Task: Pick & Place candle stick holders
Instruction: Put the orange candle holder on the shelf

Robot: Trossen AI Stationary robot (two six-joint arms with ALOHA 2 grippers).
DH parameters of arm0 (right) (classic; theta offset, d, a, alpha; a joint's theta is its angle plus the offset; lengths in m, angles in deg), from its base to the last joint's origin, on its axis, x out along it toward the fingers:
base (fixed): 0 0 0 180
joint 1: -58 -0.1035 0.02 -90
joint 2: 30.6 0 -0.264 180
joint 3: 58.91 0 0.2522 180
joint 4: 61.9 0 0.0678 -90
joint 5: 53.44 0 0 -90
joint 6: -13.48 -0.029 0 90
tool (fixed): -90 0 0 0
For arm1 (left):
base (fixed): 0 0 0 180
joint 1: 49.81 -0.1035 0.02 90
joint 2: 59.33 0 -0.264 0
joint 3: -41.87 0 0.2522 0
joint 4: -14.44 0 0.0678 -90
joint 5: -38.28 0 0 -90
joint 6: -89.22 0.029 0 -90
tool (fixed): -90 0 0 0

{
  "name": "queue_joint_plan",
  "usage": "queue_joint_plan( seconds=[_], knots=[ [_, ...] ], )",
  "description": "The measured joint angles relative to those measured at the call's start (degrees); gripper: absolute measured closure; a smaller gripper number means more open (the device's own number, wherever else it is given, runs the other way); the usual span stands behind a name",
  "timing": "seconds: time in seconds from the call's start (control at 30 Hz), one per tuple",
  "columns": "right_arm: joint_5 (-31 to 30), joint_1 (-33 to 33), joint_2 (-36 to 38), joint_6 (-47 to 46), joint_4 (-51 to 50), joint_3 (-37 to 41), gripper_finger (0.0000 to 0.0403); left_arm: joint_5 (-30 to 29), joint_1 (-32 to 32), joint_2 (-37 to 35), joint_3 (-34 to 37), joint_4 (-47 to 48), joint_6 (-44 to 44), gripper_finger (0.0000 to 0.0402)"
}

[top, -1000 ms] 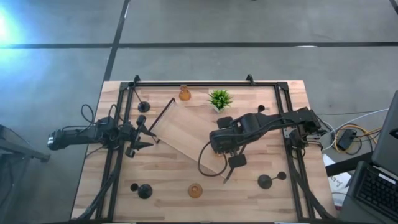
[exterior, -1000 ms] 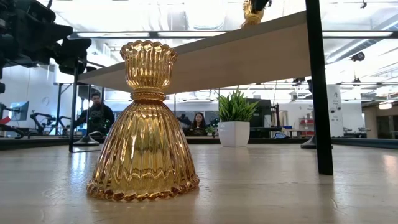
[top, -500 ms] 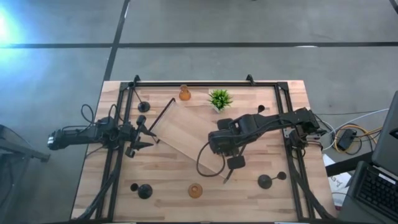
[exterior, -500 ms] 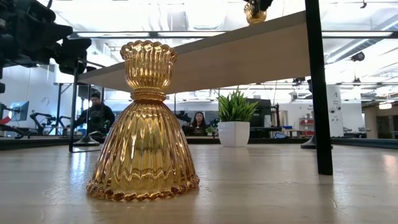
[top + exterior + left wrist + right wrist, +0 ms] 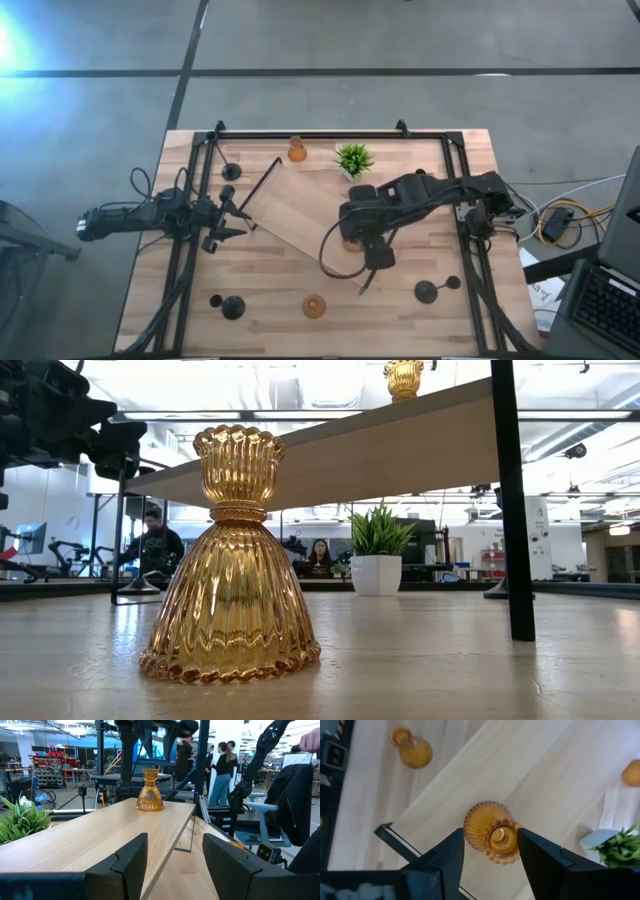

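Note:
An amber candle stick holder (image 5: 489, 831) stands upright on its wide base on the light wooden tray (image 5: 300, 208), near the tray's near right end. My right gripper (image 5: 490, 834) hangs open just above it, a finger on either side. That holder's cup (image 5: 403, 377) shows bare in the low view. My left gripper (image 5: 172, 855) waits open at the tray's left end. Two more amber holders stand on the table, one by the far edge (image 5: 296, 150) and one near the front edge (image 5: 314, 306). Several black holders (image 5: 380, 258) lie or stand around the tray.
A small green potted plant (image 5: 354, 159) stands by the tray's far side. Black holders sit at far left (image 5: 228, 171), near left (image 5: 232, 307) and near right (image 5: 428, 291). A black frame (image 5: 330, 133) borders the table. People stand in the room beyond.
My right gripper has opened and let go of the amber holder, which now stands by itself on the tray. The gripper has risen a little off it. My left arm has kept still.

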Motion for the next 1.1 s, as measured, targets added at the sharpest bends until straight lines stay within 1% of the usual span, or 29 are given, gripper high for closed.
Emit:
queue_joint_plan(
  seconds=[0.13, 0.23, 0.27, 0.33, 0.5, 0.9, 1.1],
  knots=[
    [0.0, 0.0, 0.1, -0.8, -0.6, -5.1, 0.0219, 0.0, 0.0, 0.0, 0.0, 0.0, 0.0, 0.0207],
    [0.0, 0.0, 0.1, -3.6, -0.6, -9.8, 0.0221, 0.0, 0.0, 0.0, 0.0, 0.0, 0.0, 0.0207],
    [0.0, 0.0, 0.7, -4.5, -0.1, -10.2, 0.0223, 0.0, 0.0, 0.0, 0.0, 0.0, 0.0, 0.0207],
    [-0.2, 0.0, 3.2, -6.1, 1.7, -9.0, 0.0226, 0.0, 0.0, 0.0, 0.0, 0.0, 0.0, 0.0207],
    [-1.5, 0.1, 7.4, -10.5, 2.1, -8.8, 0.0235, 0.0, 0.0, 0.0, 0.0, 0.1, 0.0, 0.0207],
    [-12.3, 0.1, 16.0, -9.9, 4.2, -8.8, 0.027, 0.0, 0.0, 0.2, 0.0, 0.3, 0.0, 0.0207],
    [-13.1, 0.1, 19.0, -9.3, 4.8, -8.8, 0.029, 0.0, 0.0, 0.3, 0.0, 0.3, 0.0, 0.0207]
  ],
)
